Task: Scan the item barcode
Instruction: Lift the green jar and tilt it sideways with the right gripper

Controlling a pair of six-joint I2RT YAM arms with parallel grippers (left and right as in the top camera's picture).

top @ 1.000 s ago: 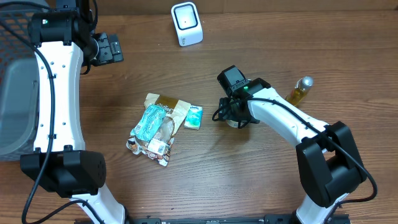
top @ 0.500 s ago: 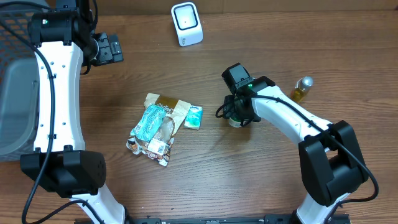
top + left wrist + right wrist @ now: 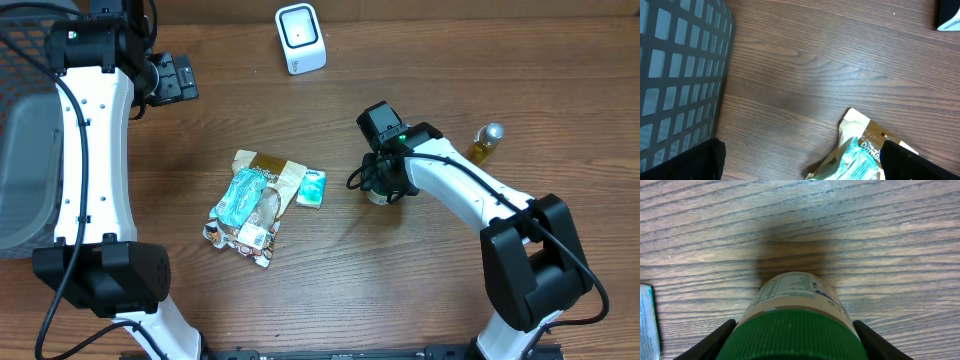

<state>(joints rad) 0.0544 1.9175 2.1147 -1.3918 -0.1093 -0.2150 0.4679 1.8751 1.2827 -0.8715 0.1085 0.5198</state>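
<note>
A jar with a green ribbed lid and a pale printed label stands on the wooden table. My right gripper is shut on it, one black finger pressed to each side of the lid. In the overhead view the right gripper hides most of the jar. The white barcode scanner sits at the table's far edge. Beside the basket my left gripper hangs open; its wrist view shows the left gripper with nothing between its fingers.
A pile of snack bags and a small teal pack lie mid-table; one bag shows under the left wrist. A yellow bottle stands at the right. A grey mesh basket fills the left edge.
The right gripper shifted slightly to the right over the jar and its jaws narrowed onto the lid. The left arm has not moved.
</note>
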